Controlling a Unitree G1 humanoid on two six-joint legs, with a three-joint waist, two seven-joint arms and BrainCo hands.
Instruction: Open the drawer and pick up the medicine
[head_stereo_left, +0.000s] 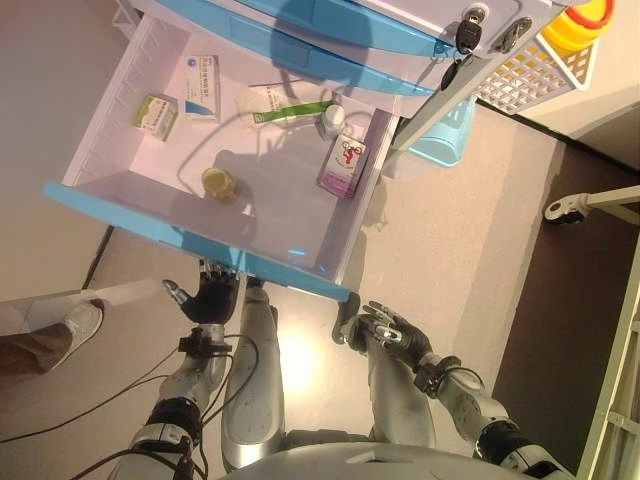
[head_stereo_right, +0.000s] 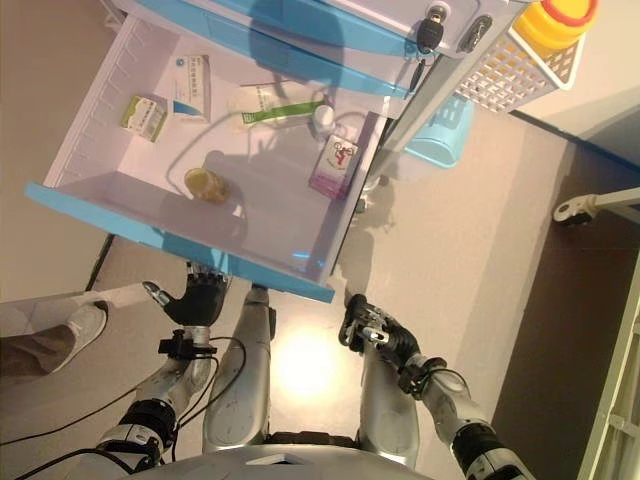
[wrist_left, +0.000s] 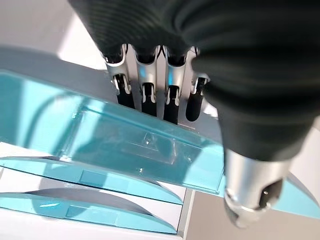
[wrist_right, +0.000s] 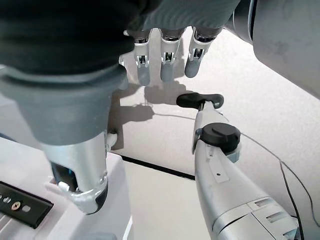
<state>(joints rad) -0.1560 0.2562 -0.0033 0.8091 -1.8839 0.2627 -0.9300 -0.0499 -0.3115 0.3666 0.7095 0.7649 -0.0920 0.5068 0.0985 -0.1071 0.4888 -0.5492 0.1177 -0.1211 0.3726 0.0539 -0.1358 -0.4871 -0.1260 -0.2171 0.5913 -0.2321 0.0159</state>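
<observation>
The white drawer (head_stereo_left: 120, 130) with its blue front (head_stereo_left: 130, 218) stands pulled out. Inside lie a green-and-white box (head_stereo_left: 155, 115), a blue-and-white box (head_stereo_left: 202, 88), a white-and-green pack (head_stereo_left: 280, 108), a small white bottle (head_stereo_left: 332, 120), a pink box (head_stereo_left: 343, 165) and an amber jar (head_stereo_left: 219, 182). My left hand (head_stereo_left: 210, 295) is just below the blue front. Its straight fingers (wrist_left: 150, 95) touch the front's edge and hold nothing. My right hand (head_stereo_left: 385, 330) hangs low beside the drawer's right corner, with relaxed fingers (wrist_right: 165, 55) and nothing in it.
Above the open drawer are shut drawers with blue fronts (head_stereo_left: 330, 35) and a lock with keys (head_stereo_left: 468, 35). At the cabinet's right hang a white basket (head_stereo_left: 540, 70) and a light blue bin (head_stereo_left: 445, 135). A person's shoe (head_stereo_left: 70, 325) is at the left, and a caster wheel (head_stereo_left: 565, 208) at the right.
</observation>
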